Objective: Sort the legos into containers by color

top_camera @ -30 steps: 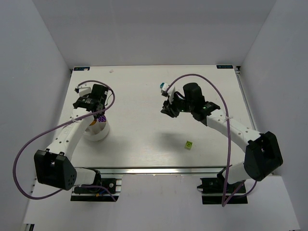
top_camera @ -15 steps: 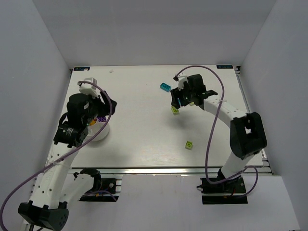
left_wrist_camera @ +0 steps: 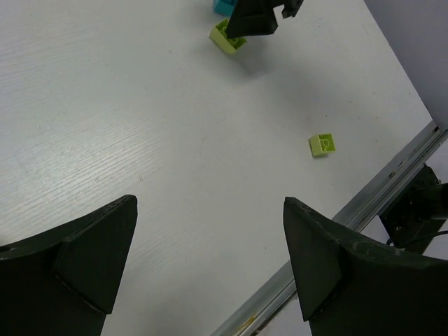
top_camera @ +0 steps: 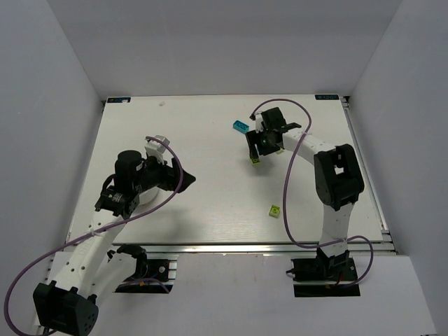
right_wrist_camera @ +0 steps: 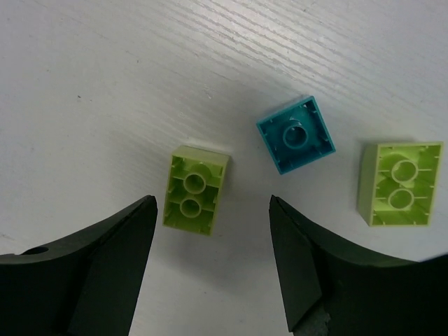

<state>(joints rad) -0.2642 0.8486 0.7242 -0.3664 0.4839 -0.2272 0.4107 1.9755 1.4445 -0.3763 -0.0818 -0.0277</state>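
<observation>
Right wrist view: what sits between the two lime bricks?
A cyan brick, touching neither the left lime brick nor the right lime brick; the right wrist view shows it.

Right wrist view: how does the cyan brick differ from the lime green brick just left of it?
The small cyan plastic brick is square with one ring at its centre; the lime green plastic brick is oblong with two rings. The cyan one sits higher in the picture, the lime one lower left. Both lie loose on the white table, apart, seemingly hollow side up.
</observation>
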